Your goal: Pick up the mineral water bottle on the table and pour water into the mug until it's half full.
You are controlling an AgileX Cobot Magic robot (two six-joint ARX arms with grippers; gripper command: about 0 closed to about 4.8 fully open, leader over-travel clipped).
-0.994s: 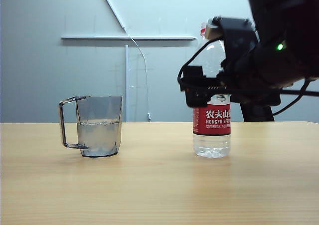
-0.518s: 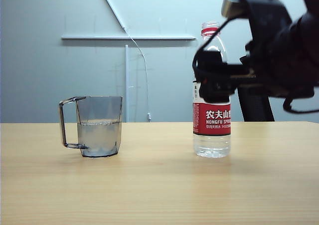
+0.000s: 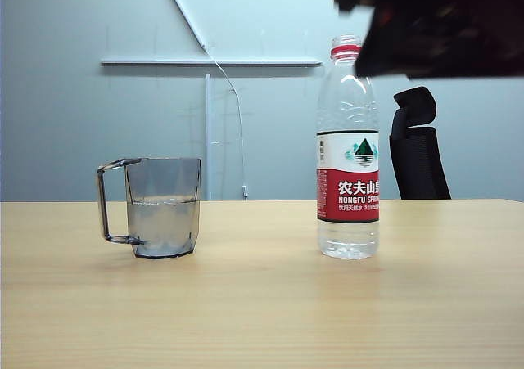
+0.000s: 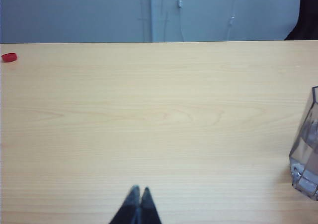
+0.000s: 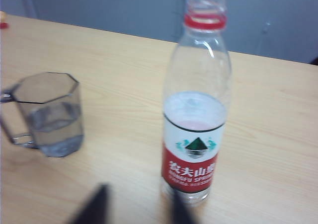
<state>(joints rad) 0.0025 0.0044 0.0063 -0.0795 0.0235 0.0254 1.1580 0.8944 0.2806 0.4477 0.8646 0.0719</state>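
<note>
One smoky grey mug (image 3: 163, 208) stands on the left part of the table (image 3: 262, 320), handle pointing left, with water (image 3: 164, 226) up to about its middle, so the half-full target looks met, as far as I can judge. One mineral water bottle (image 3: 348, 152) stands upright right of centre, well apart from the mug, uncapped, only a low pool of water left in it. One red cap (image 4: 9, 57) lies far off on the table, seen only in the wrist views. Just changed: a second ago the right gripper (image 5: 136, 204) sat around the bottle's middle; now it has let go and the right arm has lifted up and away, only a dark blur at top right of the exterior view. Right wrist view shows its fingers apart with nothing between them, hanging near side of the bottle, so open and empty. Left gripper (image 4: 137, 194) hovers low over bare table left of the mug, tips pressed together, closed on nothing. Reading: pour finished, bottle set back down, arm retreating; likely nothing left but parking. One black chair (image 3: 419, 144) behind the table.
</note>
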